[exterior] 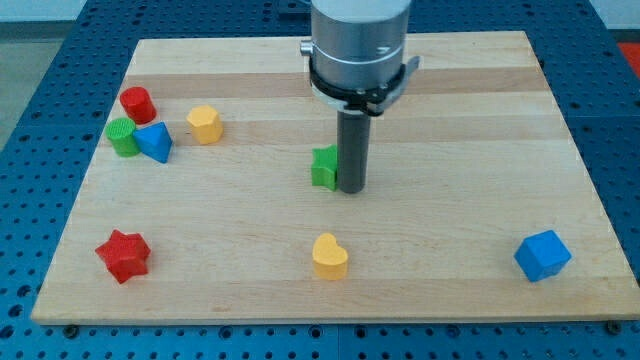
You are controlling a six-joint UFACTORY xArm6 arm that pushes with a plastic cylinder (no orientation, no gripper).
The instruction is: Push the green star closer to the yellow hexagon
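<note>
Eight small blocks lie scattered on the pale wooden bench [470, 120], which sits on a blue perforated surface [30, 60], all seen through the one camera view. Near the middle of the bench stands the green star [323, 167], only partly visible because the dark rod hides its right edge. My tip [351, 189] rests on the bench touching, or all but touching, the star's right side; the rod rises straight up from there into the grey cylindrical arm end [358, 45] at the view's top. No jaws exist on this arm, so nothing is clenched or released; the rod merely stands against the star. The yellow hexagon [204, 124] lies well apart from the star, toward the view's upper left. Just left of the hexagon sits a tight cluster: a red cylinder [136, 103] at the top, a green cylinder [123, 136] below it, and a blue block [154, 141], roughly triangular, touching the green cylinder's right side. A red star [123, 255] lies near the view's lower left corner of the bench. A yellow heart [329, 256] sits below the green star, near the bench's bottom edge. A blue cube [542, 254] lies alone at the view's lower right.
</note>
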